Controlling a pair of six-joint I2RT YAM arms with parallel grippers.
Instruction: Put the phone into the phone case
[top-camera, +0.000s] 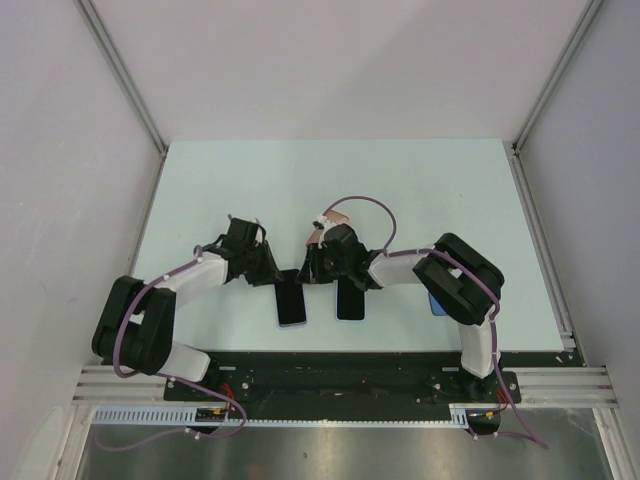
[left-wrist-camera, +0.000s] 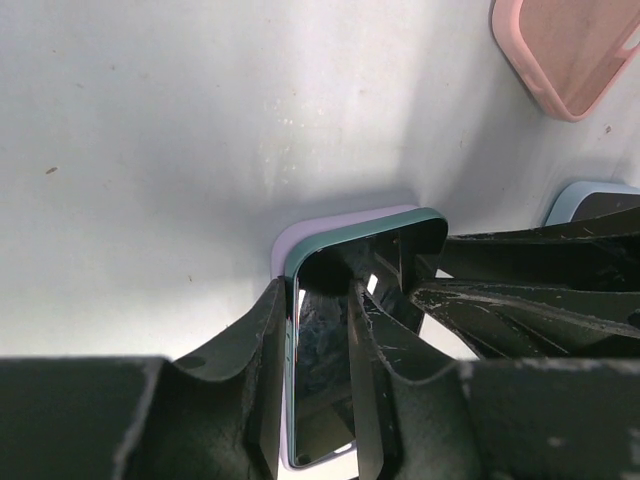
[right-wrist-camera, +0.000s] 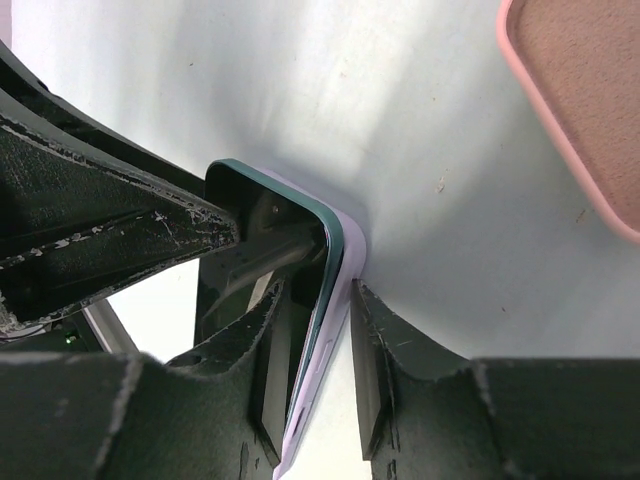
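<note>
The phone (top-camera: 291, 305), with a black screen and dark green rim, lies in a lavender case (left-wrist-camera: 290, 240) on the table between the arms. In the left wrist view the phone (left-wrist-camera: 322, 385) sits between my left fingers. My left gripper (left-wrist-camera: 318, 295) is narrowly open, one finger at the case's left edge, the other on the screen. My right gripper (right-wrist-camera: 318, 300) is narrowly open astride the phone's (right-wrist-camera: 250, 215) far corner. One finger rests on the screen. The other stands just outside the case (right-wrist-camera: 345, 250), with a gap. In the top view both grippers, left (top-camera: 283, 272) and right (top-camera: 310, 270), meet at the phone's far end.
A second dark phone (top-camera: 350, 302) lies right of the first. A pink case (top-camera: 337, 214) lies just beyond the right wrist and shows in both wrist views (left-wrist-camera: 565, 55) (right-wrist-camera: 590, 100). A blue case (top-camera: 437, 303) lies under the right arm and shows in the left wrist view (left-wrist-camera: 590, 195).
</note>
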